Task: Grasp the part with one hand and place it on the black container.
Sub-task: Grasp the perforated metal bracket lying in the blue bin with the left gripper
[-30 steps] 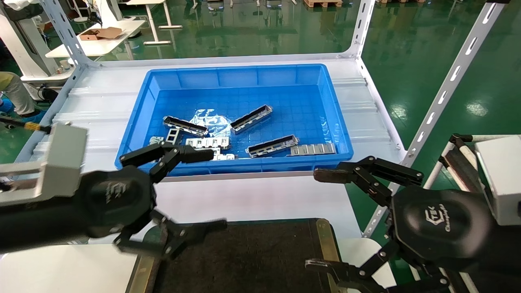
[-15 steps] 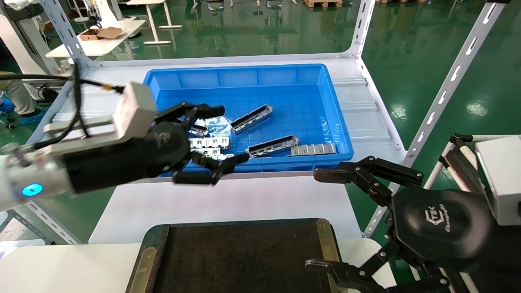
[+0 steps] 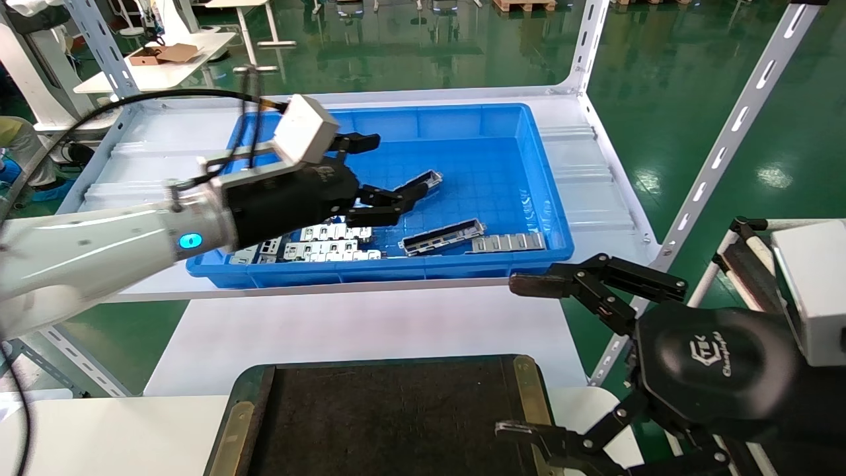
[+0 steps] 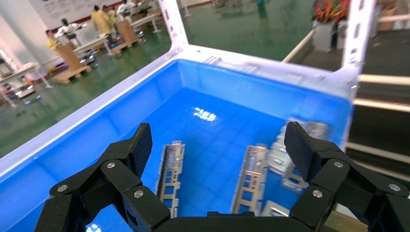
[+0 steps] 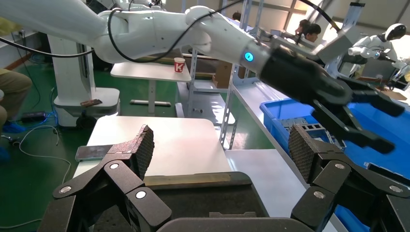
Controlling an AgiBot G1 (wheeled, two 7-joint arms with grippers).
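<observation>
Two silver-grey channel parts show in the blue bin (image 3: 396, 272): one near the front wall (image 3: 441, 237), one farther back (image 3: 426, 180), partly behind my left fingers. My left gripper (image 3: 388, 169) hovers over the bin's middle, open and empty, pointing at these parts. In the left wrist view (image 4: 220, 145) two long metal pieces (image 4: 169, 171) (image 4: 251, 176) lie on the bin floor between the spread fingers. The black container (image 3: 396, 410) lies at the near edge. My right gripper (image 3: 529, 357) is parked open and empty over its right edge, also seen in its wrist view (image 5: 220, 145).
Flat silver plates with cutouts lie at the bin's front left (image 3: 330, 233) and front right (image 3: 509, 242). The bin stands on a white shelf with slotted metal posts (image 3: 720, 152) at its corners. A white table surface (image 3: 370, 324) lies between bin and container.
My left arm has swung down from over the black container's left side and forward over the blue bin, staying open. The right arm has not moved.
</observation>
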